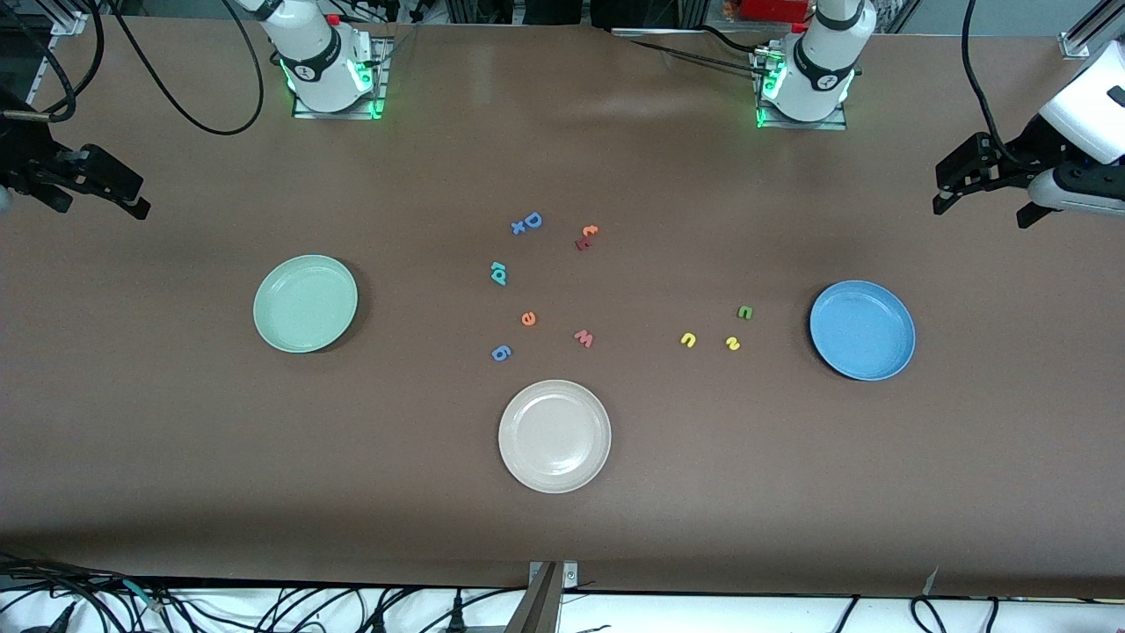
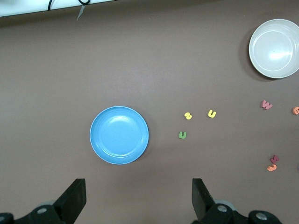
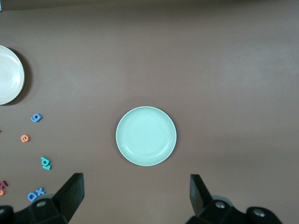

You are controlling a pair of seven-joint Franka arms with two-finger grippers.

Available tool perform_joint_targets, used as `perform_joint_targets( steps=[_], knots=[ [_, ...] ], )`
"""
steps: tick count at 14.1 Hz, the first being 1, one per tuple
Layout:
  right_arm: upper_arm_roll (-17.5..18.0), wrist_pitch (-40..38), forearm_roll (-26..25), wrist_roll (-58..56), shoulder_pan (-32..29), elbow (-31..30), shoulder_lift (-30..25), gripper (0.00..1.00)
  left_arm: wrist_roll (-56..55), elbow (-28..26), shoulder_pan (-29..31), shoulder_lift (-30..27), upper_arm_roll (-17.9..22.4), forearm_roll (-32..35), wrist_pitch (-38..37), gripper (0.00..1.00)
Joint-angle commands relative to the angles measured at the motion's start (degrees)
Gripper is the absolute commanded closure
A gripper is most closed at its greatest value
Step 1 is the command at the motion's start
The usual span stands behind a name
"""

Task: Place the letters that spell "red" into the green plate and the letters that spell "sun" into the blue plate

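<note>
The green plate (image 1: 305, 303) (image 3: 146, 136) lies toward the right arm's end, the blue plate (image 1: 862, 330) (image 2: 119, 135) toward the left arm's end. Mid-table, the teal "r" and "d" (image 1: 498, 273) (image 3: 45, 163) touch each other, and the orange "e" (image 1: 528, 318) (image 3: 24, 138) lies nearer the camera. Beside the blue plate are the yellow "u" (image 1: 688, 339) (image 2: 212, 113), yellow "s" (image 1: 733, 343) (image 2: 188, 115) and green "n" (image 1: 744, 311) (image 2: 182, 135). My left gripper (image 1: 983, 213) (image 2: 138, 198) and right gripper (image 1: 98, 208) (image 3: 136, 196) hang open and empty, high over the table's ends.
A cream-white plate (image 1: 555, 435) sits nearest the camera at mid-table. Other loose letters lie around the middle: a blue "D" (image 1: 533, 220) with a small blue "x", an orange "t" (image 1: 590, 231), a pinkish "w" (image 1: 584, 338) and a blue "g" (image 1: 501, 352).
</note>
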Motion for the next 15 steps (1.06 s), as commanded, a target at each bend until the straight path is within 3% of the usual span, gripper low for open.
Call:
perform_joint_targets(
  steps=[1, 15],
  knots=[
    [0.1, -1.2, -0.1, -0.2, -0.6, 1.4, 0.6, 0.0, -0.3, -1.4, 0.0, -1.3, -0.2, 1.7, 0.9, 0.0],
    [0.1, -2.3, -0.1, 0.0, -0.7, 1.4, 0.8, 0.0, -0.3, -1.4, 0.0, -1.2, -0.2, 1.6, 1.0, 0.0]
  ],
)
